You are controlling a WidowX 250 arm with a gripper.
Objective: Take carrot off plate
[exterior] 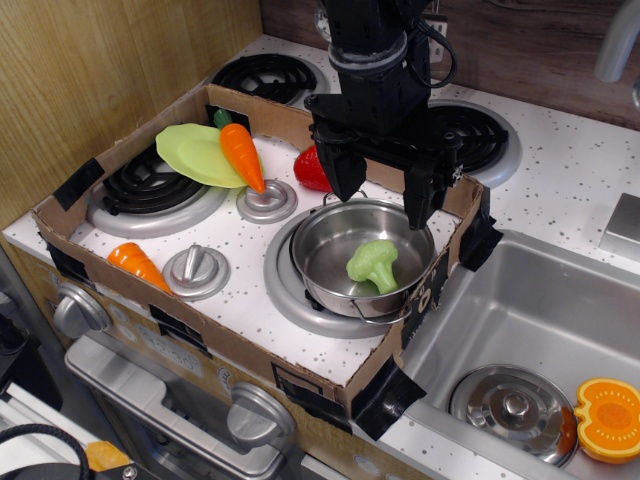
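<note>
Since I'm driving this from afar, here's what I've got going left to right. Near the front-left edge of the worktop sits a short ridged carrot, not my target. Up toward the back-left corner is the plate, tipped over a burner, and the carrot lies across its right side, green stub at the back, tip pointing forward toward a small silver knob. It looks like smooth hollow plastic, so I'd guess light, stiff and a bit slippery; I'd grab it across the thick half near the stub, since the taper could squirt out. Further right, the end effector hangs spread wide and empty over the steel pot with the broccoli in it. So the carrot sits well left of the end effector and a bit toward the back.
</note>
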